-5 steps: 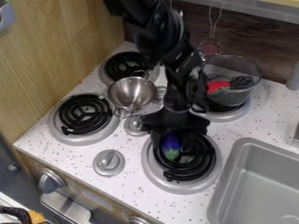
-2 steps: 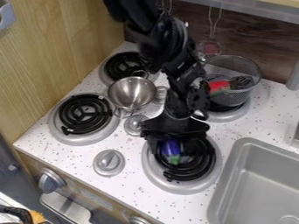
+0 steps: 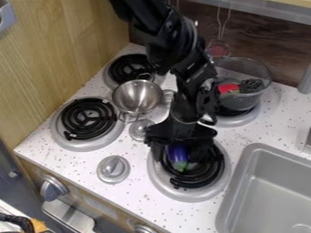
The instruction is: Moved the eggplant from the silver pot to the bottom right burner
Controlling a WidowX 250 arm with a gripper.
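Arm (image 3: pixel 193 79) enters from the top edge of the view. Gripper (image 3: pixel 184 155) hangs down over the bottom right burner (image 3: pixel 194 181). It is released, not clenched on the eggplant.

Eggplant (image 3: pixel 177 152): at the bottom right burner, directly below the gripper body, purple part toward the gripper, green end toward the front of the desk (image 3: pixel 79 166). Contact with the coils cannot be made out.

Silver pot (image 3: pixel 137 95): upright, near the upper left burner (image 3: pixel 124 66) and overlapping its near edge in the view; lower left burner (image 3: pixel 88 119) just beside it. Eggplant is outside the pot.

Mesh basket (image 3: pixel 258 73): at the upper right burner (image 3: pixel 240 120), partly behind the arm; holds a red item (image 3: pixel 228 88) and a dark item (image 3: pixel 251 85).

Round silver knob (image 3: pixel 113 168): on the desk, left of the bottom right burner. Sink (image 3: pixel 236 184): to the right of that burner.
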